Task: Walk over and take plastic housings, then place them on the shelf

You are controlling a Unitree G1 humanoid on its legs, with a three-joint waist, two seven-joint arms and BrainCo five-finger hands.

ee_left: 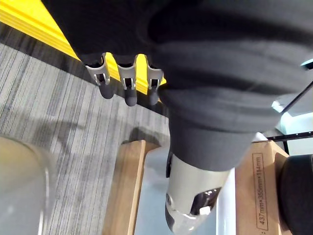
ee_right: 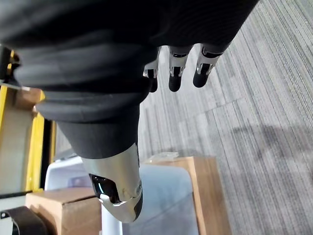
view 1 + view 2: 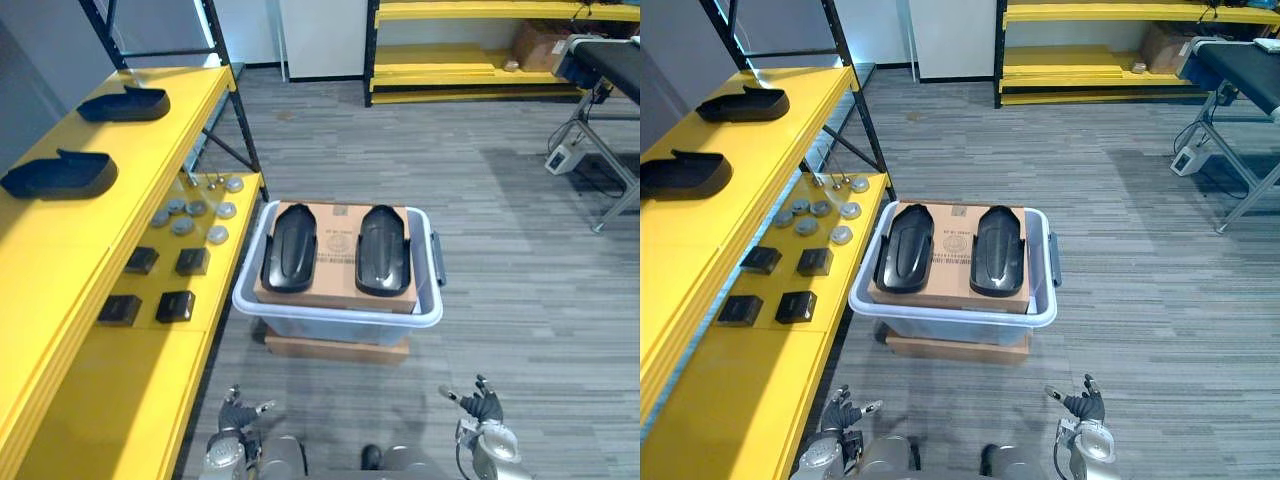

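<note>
Room: open grey floor (image 3: 500,250) spreads right of the bin (image 3: 330,328) and beyond it to the far yellow rack (image 3: 470,60). A black table (image 3: 605,60) on a stand takes the far right edge.
Shelf: the yellow shelf (image 3: 150,150) runs along the robot's left. Its lower level (image 3: 140,380) comes just beside the bin's left rim, and a black post (image 3: 228,85) stands near the bin's far left corner.
Bin: pale plastic, on the floor straight ahead, resting on a brown board (image 3: 335,348) that juts out at the near side.
Box: a cardboard box (image 3: 337,250) fills the bin, its top level with the rim.
Left housing (image 3: 290,247): black, long, rounded shell. It lies flat on the box, lengthwise away from the robot.
Right housing (image 3: 384,250): same shape and colour, beside the first with a strip of cardboard between them.
Far shelf housing (image 3: 125,104): black, on the upper level, towards the far end.
Near shelf housing (image 3: 60,175): black, on the same level, nearer, well apart from the far one.
Lower level load: four small black blocks (image 3: 175,305) and a cluster of grey discs (image 3: 185,225) beyond them.
Left hand (image 3: 235,412): low at the near edge, short of the bin's near left corner and apart from both bin housings. Its fingers (image 1: 129,88) are straight and hold nothing.
Right hand (image 3: 485,405): low at the near edge, short of the bin's near right corner and over bare floor. Its fingers (image 2: 176,73) are straight and spread, and hold nothing.
</note>
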